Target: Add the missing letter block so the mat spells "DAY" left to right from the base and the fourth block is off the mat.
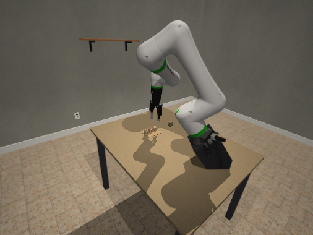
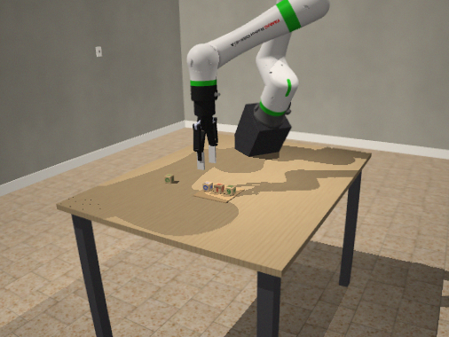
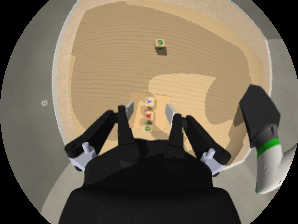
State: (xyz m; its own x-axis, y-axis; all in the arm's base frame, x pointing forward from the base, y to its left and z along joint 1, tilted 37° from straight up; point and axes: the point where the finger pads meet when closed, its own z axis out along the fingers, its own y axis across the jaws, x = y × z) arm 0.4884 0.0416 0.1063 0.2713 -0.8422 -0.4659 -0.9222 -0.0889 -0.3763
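Three letter blocks stand close together in a row on the small tan mat (image 2: 218,193): a blue-lettered block (image 2: 208,186), a red-lettered block (image 2: 218,188) and a green-lettered block (image 2: 231,190). The row also shows in the top view (image 1: 150,130) and in the wrist view (image 3: 149,112). The blue letter is a Y and the red one an A. My gripper (image 2: 206,160) hangs above the blue-lettered end of the row, open and empty, well clear of the blocks. A fourth block (image 2: 169,178) with a green letter lies off the mat on the table; it also shows in the wrist view (image 3: 160,44).
The robot base (image 2: 262,130) stands at the far side of the table. The table's edges lie well away from the mat.
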